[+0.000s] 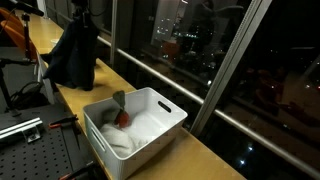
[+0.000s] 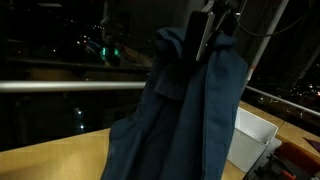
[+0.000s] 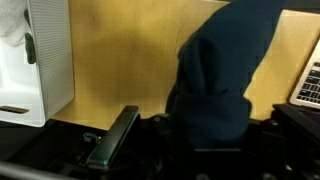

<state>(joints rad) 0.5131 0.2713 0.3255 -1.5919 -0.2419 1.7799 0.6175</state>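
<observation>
Fabric, dark blue and limp, hangs from the pincer [image 2: 205, 35]: a garment [image 2: 185, 110] bunched at its top where the jaws are closed tight on a gathered fold. In both exterior views it falls in long loose folds well to one side of the white bin [image 1: 160, 145], away from the bin's open mouth. Its lower hem reaches down toward the tabletop [image 1: 205, 155]; whether it touches the wood cannot be told.

Judging by the drape, the garment is soft and light, with no stiffness of its own. It will likely swing, trail and fold over whatever it brushes. A grip on a thick bunch near the top looks the safest hold. A single thin layer could slip out.

The bin sits on the tabletop close beside the window [image 1: 220, 50] and already holds pale cloth [image 1: 115, 138]. Its upright rim is the edge most likely to catch a trailing hem. In the wrist view bare wood [image 3: 120, 50] lies between the bin's wall [image 3: 50, 60] and the garment [image 3: 225, 75], and that is the open room. On the far side of the garment from the bin what looks like a keyboard [image 3: 305, 85] crowds the space. The window frame closes off one long side of the tabletop along the bin.
</observation>
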